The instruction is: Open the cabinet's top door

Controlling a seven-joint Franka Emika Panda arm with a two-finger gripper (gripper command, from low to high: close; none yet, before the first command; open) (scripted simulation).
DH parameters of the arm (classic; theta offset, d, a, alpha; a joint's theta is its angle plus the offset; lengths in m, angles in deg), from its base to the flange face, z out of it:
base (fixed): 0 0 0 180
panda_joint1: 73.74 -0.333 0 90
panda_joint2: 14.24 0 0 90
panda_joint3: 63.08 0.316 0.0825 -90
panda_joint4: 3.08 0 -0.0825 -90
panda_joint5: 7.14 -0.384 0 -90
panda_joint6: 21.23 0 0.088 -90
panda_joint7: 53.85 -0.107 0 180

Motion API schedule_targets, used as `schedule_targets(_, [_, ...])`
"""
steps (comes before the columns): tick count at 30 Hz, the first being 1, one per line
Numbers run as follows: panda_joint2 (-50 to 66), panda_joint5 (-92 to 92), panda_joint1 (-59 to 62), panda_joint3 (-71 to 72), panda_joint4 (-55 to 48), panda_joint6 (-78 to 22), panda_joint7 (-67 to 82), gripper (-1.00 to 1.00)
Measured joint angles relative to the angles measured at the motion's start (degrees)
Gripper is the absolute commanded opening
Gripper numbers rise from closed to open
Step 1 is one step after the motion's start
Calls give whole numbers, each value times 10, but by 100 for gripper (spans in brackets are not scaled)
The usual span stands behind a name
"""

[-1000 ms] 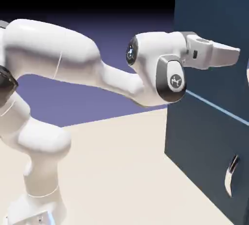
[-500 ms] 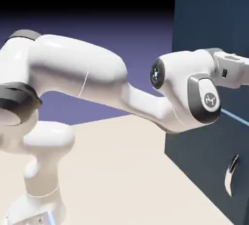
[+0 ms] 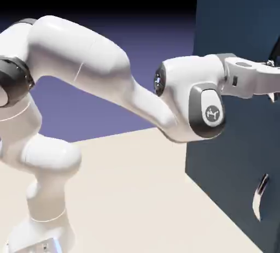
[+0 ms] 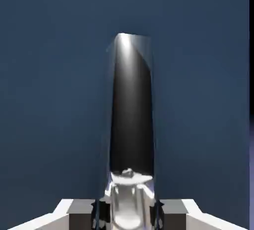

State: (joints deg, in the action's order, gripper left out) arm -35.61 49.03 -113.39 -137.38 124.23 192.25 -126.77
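Note:
The dark navy cabinet (image 3: 219,162) stands at the exterior view's right. Its top door (image 3: 232,19) is the upper flat panel, and the door's small dark curved handle (image 3: 275,49) shows at the picture's right edge. My gripper (image 3: 270,75) reaches level to that handle. In the hand view the glossy dark handle (image 4: 131,110) rises from between my two fingertips (image 4: 99,213), with the gripper (image 4: 130,210) shut on it. The navy door panel (image 4: 49,75) fills the view behind it.
The lower panel carries a silver curved handle (image 3: 259,194) below my hand. The beige table (image 3: 136,192) stretches between the robot's base and the cabinet's foot. My wrist (image 3: 206,110) hides the left end of the seam between the panels.
The hand went right to the top door's handle and the jaws closed on it. Since half a second ago the wrist has drawn back a little to the left.

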Motion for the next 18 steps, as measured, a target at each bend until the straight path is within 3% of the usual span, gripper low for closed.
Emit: schedule_targets(18, [-36,-175,366,348,160,4,110,-100])
